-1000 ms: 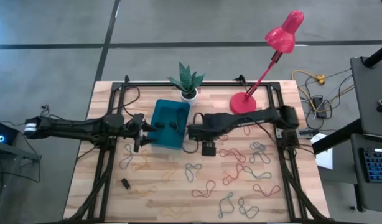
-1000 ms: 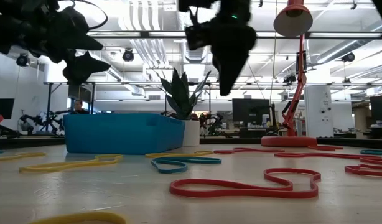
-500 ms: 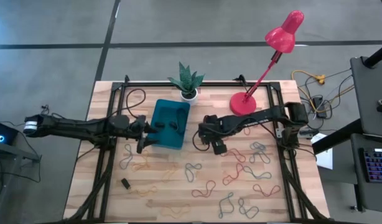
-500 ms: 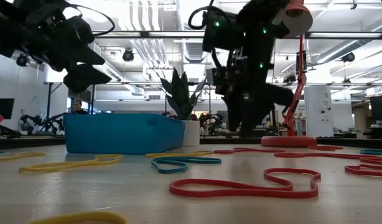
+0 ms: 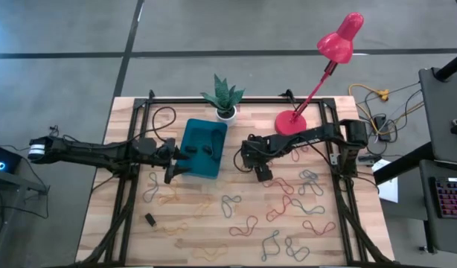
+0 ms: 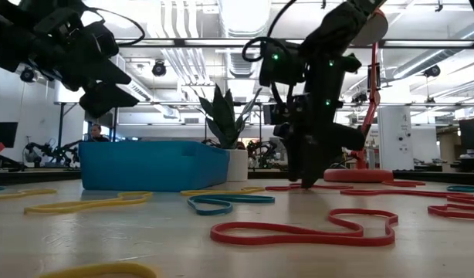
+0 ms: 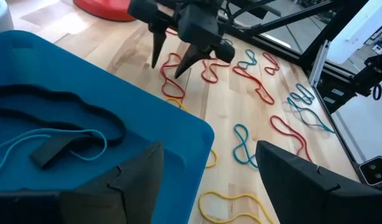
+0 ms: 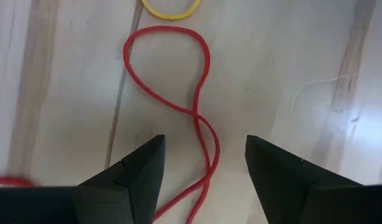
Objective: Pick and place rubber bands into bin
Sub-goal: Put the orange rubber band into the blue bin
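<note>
The teal bin [image 5: 202,149] sits left of the table's middle, with a dark band [image 7: 60,109] and a pale blue band [image 7: 48,140] inside it. Many rubber bands [image 5: 288,205], red, yellow, teal and dark, lie loose over the near and right parts of the table. My right gripper [image 5: 249,161] stands open just right of the bin, pointing steeply down, its tips [image 6: 307,182] close above the wood. A twisted red band [image 8: 200,115] lies on the table between its fingers, untouched. My left gripper [image 5: 176,165] hovers open at the bin's near left corner.
A white pot with a green plant [image 5: 225,112] stands behind the bin, and a pink lamp's base [image 5: 291,123] sits at the far right. Black frame rails [image 5: 132,186] run along the table's sides. A small black object [image 5: 149,219] lies near the front left.
My right gripper has come down from well above the table to just over the wood, moving away from the bin toward the table's right edge and rolling its wrist. It has stayed open.
</note>
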Robot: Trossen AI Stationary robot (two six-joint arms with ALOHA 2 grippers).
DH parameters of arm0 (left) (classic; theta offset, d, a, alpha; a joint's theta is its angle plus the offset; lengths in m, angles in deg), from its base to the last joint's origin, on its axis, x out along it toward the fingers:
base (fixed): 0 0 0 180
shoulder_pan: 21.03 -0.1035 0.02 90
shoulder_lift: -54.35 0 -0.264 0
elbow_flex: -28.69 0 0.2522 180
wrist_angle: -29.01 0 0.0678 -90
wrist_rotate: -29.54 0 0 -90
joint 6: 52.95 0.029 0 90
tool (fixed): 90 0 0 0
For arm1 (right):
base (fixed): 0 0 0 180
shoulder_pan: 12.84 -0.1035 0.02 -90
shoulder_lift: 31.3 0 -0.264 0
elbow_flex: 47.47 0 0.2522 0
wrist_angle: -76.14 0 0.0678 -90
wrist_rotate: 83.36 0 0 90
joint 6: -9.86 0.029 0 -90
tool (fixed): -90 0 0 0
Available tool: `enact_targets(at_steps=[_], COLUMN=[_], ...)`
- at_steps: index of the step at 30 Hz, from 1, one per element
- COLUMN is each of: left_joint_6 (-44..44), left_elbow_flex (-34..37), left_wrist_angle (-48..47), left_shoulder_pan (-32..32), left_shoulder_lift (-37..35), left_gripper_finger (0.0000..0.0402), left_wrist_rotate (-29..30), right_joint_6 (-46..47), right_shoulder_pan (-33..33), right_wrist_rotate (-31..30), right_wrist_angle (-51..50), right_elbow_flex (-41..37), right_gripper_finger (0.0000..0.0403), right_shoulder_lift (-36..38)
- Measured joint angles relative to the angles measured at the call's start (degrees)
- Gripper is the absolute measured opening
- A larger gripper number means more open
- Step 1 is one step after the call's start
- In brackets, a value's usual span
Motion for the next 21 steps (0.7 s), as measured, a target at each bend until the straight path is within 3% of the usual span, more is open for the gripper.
enact_targets(at_steps=[8, 21], left_joint_6=[-0.11, -0.22], left_elbow_flex=[0.0, -0.16], left_wrist_angle=[-0.01, 0.03], left_shoulder_pan=[0.0, 0.0], left_shoulder_lift=[0.39, 0.73], left_gripper_finger=[0.024, 0.024], left_wrist_rotate=[0.02, 0.02], right_joint_6=[5.35, 21.51], right_shoulder_pan=[2.8, 3.04], right_wrist_rotate=[6.99, 9.49], right_wrist_angle=[1.44, 3.43], right_elbow_flex=[-2.02, -5.0], right_gripper_finger=[0.0194, 0.0068], right_shoulder_lift=[0.16, 0.31])
